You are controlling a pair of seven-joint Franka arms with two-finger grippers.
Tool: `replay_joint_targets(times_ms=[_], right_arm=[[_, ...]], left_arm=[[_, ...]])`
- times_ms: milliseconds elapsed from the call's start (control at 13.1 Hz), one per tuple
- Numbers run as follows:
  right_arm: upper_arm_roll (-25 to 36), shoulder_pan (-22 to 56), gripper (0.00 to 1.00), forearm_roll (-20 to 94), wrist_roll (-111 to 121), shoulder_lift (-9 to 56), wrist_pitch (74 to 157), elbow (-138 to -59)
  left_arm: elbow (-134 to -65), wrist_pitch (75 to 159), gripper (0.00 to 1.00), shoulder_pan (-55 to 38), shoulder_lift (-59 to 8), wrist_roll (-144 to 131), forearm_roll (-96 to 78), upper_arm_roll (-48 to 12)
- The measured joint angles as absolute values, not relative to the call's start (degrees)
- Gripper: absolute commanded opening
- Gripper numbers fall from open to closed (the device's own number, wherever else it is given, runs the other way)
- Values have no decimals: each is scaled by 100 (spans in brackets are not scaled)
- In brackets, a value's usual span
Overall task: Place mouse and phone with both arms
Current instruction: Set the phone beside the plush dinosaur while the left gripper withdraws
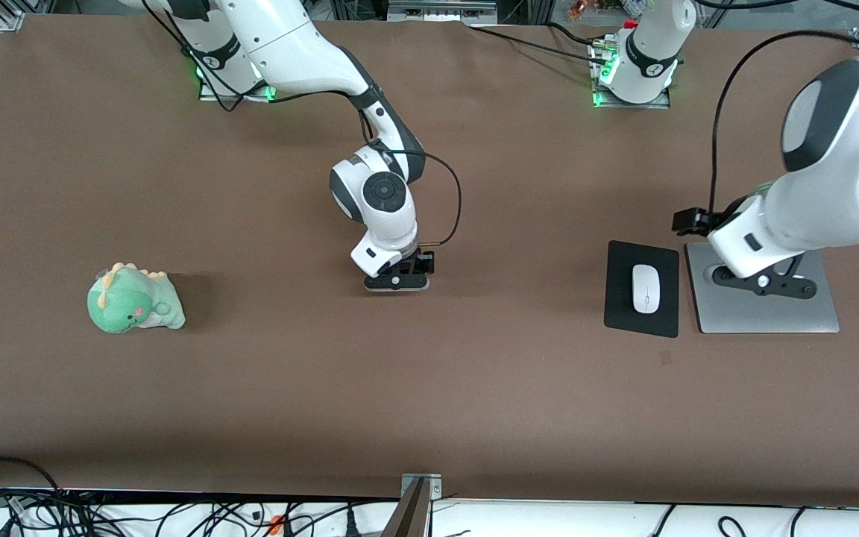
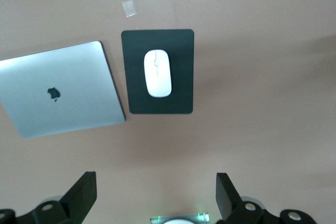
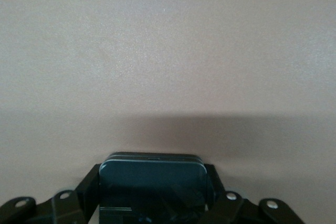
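Observation:
The white mouse (image 1: 646, 289) lies on a black mouse pad (image 1: 620, 298) toward the left arm's end of the table; both also show in the left wrist view, the mouse (image 2: 157, 73) on the pad (image 2: 181, 51). My left gripper (image 1: 761, 280) hangs open and empty in the air over the silver laptop, its jaws wide apart (image 2: 155, 179). My right gripper (image 1: 397, 282) is low at the middle of the table, shut on the black phone (image 3: 152, 174), which sits between its fingers (image 3: 153, 192). In the front view the hand hides the phone.
A closed silver laptop (image 1: 765, 309) lies beside the mouse pad, also seen in the left wrist view (image 2: 58, 87). A green plush dinosaur (image 1: 133, 300) sits toward the right arm's end. A small tape piece (image 2: 129, 8) lies near the pad.

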State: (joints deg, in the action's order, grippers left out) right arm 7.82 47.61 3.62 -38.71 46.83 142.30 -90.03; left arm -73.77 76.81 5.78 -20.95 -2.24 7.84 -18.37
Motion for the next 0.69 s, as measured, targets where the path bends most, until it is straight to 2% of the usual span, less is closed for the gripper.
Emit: replay_joint_targets(times_ms=[153,306,536,689], right_arm=[[834,4726,9,362,-3859,4685,14016,-8943],[893,4518,4,363,-3577,4682,13466,-8724],[913,3958,1,587,-2656,4599,13015,-8534],[945,3576,1,723,-2083,4427,12827,-8562]], left_arm=[[-7227,7520,100,386,-1848,-145,778,-1605],[-7447,7836,100,-160,-1352,-143,607,-790],[-8764,9085,100,-306,-462,-87,347,-150],[-9245,9336,100,-303,-170,-68,326,-63]])
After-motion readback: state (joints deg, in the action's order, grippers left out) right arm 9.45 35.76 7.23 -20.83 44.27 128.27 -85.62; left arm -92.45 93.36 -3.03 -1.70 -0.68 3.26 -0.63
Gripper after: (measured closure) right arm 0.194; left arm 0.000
